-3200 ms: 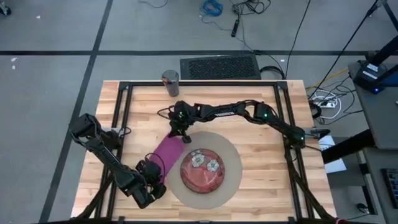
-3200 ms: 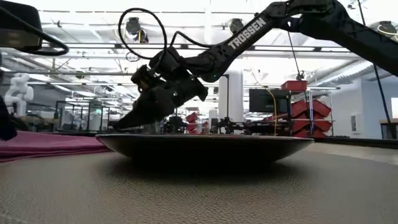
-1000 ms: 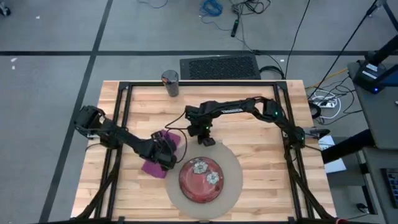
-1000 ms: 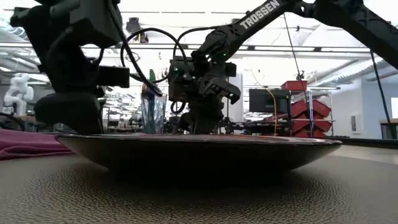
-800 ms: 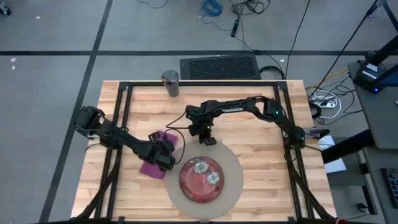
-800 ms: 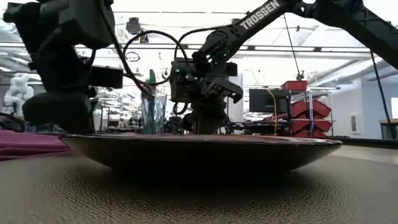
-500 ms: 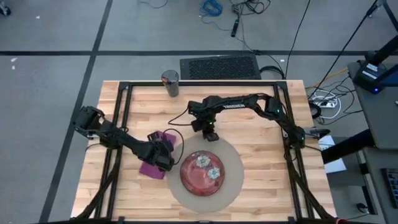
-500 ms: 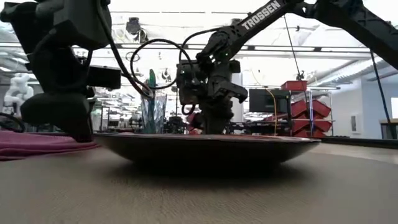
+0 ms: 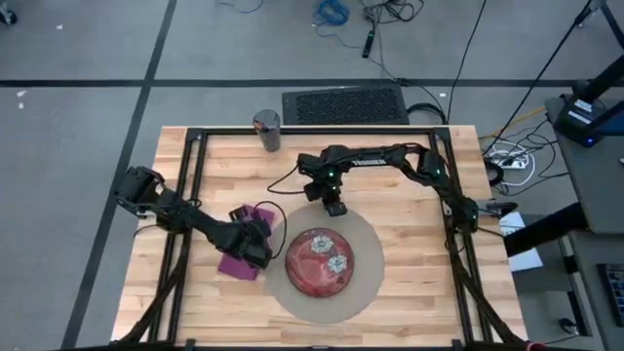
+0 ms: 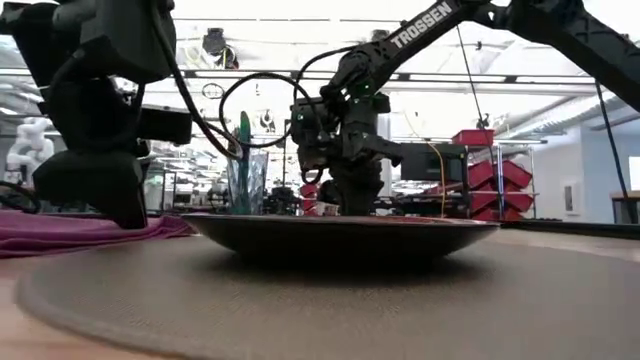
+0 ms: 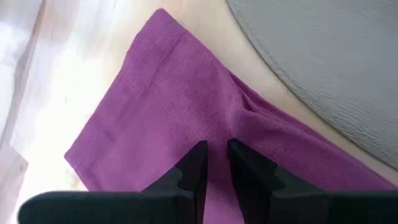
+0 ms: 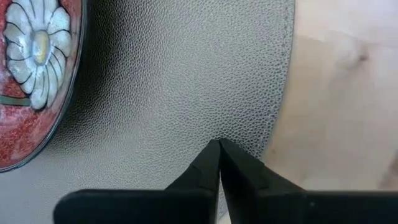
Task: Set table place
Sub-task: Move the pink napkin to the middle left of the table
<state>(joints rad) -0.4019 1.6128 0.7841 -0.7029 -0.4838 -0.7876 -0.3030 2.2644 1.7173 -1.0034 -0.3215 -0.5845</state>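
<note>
Pale-wood butcher-block planks make up the large rectangular table (image 9: 409,283), framed by a black metal rail, and we see it from above with both dark arms reaching in over it. Near the middle lies a round grey-beige textured mat (image 9: 363,255), and on it sits a round red plate with white flower patterns (image 9: 318,261). Just beside the mat's left edge lies a purple cloth napkin (image 11: 161,106), rumpled into a ridge. Our left gripper (image 11: 214,160) is down on that napkin, its two dark fingers drawn close together and pinching the raised fold of fabric between them. Our right gripper (image 12: 218,157) is at the mat's far rim, beyond the plate, its fingers pressed fully together with the tips at the mat's surface near its edge; we cannot tell whether they grip the mat. At the table's far edge, well apart from the mat, stands a clear drinking glass (image 9: 266,128).
</note>
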